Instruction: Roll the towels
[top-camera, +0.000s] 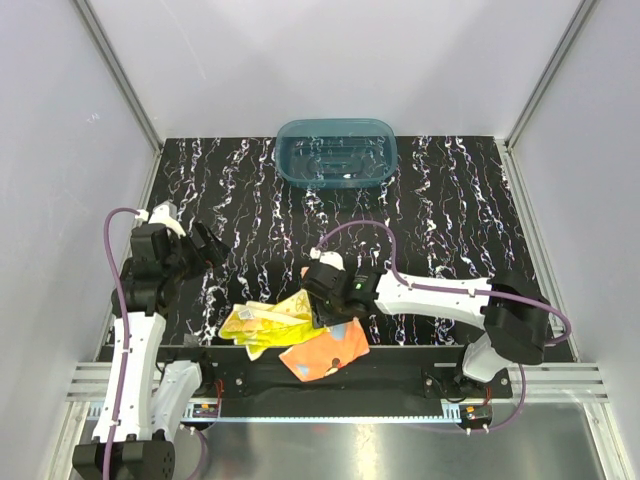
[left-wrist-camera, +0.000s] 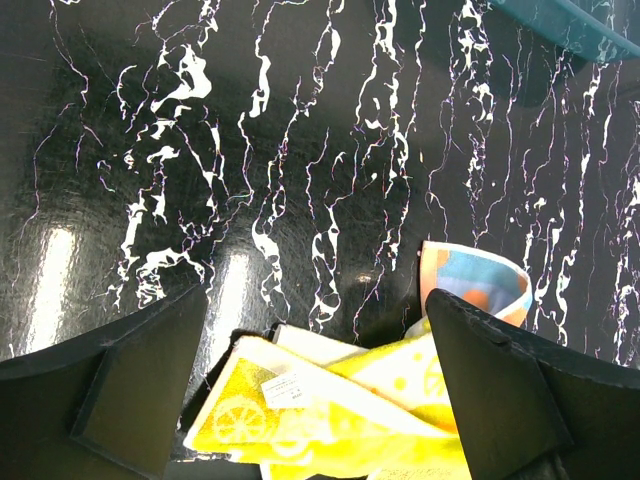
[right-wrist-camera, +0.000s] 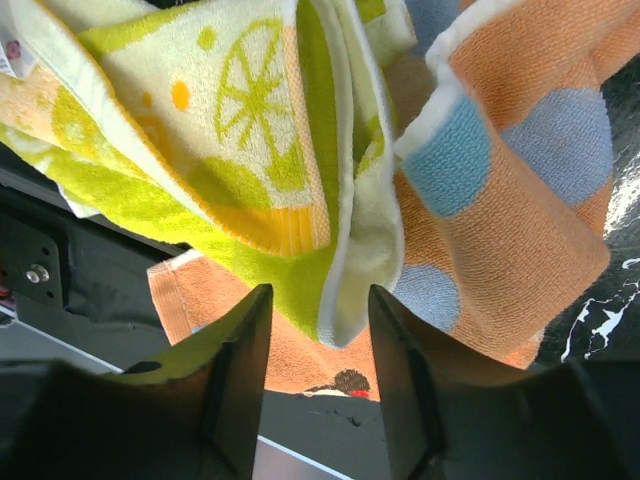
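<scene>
My left gripper (top-camera: 208, 247) hung over the left part of the black, white-veined marble-patterned table (top-camera: 450, 200), well apart from the cloth. Its wrist camera showed my left gripper (left-wrist-camera: 315, 300) with the two dark fingers (left-wrist-camera: 140, 380) spread wide and nothing held between them, with the tabletop and parts of both towels beyond.

Just to the right, at the near edge of the table, lay the yellow towel (top-camera: 268, 325), a small soft terry cloth printed with pale lemon slices. It was crumpled and loosely folded, not rolled. In the left wrist view the yellow towel (left-wrist-camera: 330, 410) showed a small white label on its upper face.

Touching it on the right was the orange towel (top-camera: 325, 355), a soft cloth with light-blue spots and a white edge, partly under the yellow one and reaching past the table's near edge. A folded part of the orange towel (left-wrist-camera: 475, 280) stood up just beside my left gripper's right-hand finger in that view.

My right gripper (top-camera: 322, 305) was down on the heap where the two cloths met. Seen from its wrist, my right gripper (right-wrist-camera: 320, 300) had its jaws only narrowly apart, with a fold of the yellow towel (right-wrist-camera: 250, 130) dipping between the tips and the orange towel (right-wrist-camera: 520, 200) bunched beside it. I could not tell whether that fold was clamped.

The teal translucent plastic tub (top-camera: 300, 165) sat at the far middle of the table.
</scene>
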